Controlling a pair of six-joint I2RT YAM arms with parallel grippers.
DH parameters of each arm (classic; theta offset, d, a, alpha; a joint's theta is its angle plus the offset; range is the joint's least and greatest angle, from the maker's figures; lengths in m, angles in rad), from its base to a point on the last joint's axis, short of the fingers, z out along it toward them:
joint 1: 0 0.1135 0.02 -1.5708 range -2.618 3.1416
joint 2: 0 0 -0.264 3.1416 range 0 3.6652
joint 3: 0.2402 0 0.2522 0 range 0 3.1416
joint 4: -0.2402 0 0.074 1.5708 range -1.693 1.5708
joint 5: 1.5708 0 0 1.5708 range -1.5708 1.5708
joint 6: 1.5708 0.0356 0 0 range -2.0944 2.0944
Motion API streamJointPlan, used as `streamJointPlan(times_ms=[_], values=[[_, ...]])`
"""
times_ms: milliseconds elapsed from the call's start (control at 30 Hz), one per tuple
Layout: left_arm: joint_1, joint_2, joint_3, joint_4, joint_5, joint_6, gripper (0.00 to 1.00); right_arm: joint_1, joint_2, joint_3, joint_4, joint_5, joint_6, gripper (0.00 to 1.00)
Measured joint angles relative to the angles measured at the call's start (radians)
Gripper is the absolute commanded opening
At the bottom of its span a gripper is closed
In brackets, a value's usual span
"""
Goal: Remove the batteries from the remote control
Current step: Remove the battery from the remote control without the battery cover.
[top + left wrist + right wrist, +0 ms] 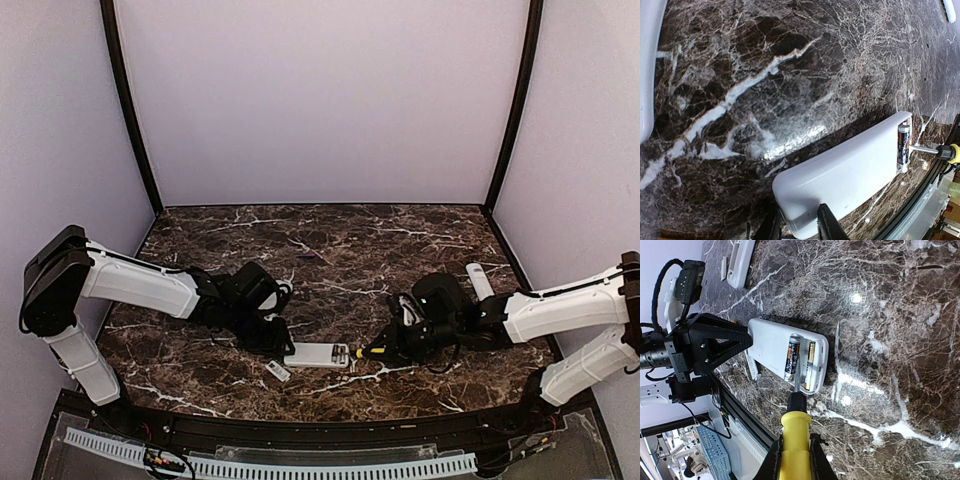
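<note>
The white remote control (315,355) lies face down near the table's front edge, its battery compartment open at the right end. Two batteries (792,357) (809,365) sit side by side in it; one battery (903,145) shows in the left wrist view. My left gripper (799,222) is shut on the remote's left end (850,175). My right gripper (796,460) is shut on a yellow-handled screwdriver (796,435). The screwdriver's metal tip reaches into the compartment between the two batteries.
A small white cover (278,371) lies just in front of the remote. A second white remote (478,280) rests at the right. The table's black front rail (320,430) runs in front of the screwdriver.
</note>
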Motion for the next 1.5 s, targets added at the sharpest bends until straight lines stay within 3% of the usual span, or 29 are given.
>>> streamJointPlan(times_ms=[600, 1500], values=[[0.0, 0.001, 0.0, 0.006, -0.001, 0.0, 0.24, 0.0, 0.012, 0.024, -0.039, -0.003, -0.027, 0.0], [0.0, 0.002, 0.0, 0.006, -0.002, -0.002, 0.24, 0.092, 0.119, 0.3, -0.401, 0.158, -0.163, 0.0]])
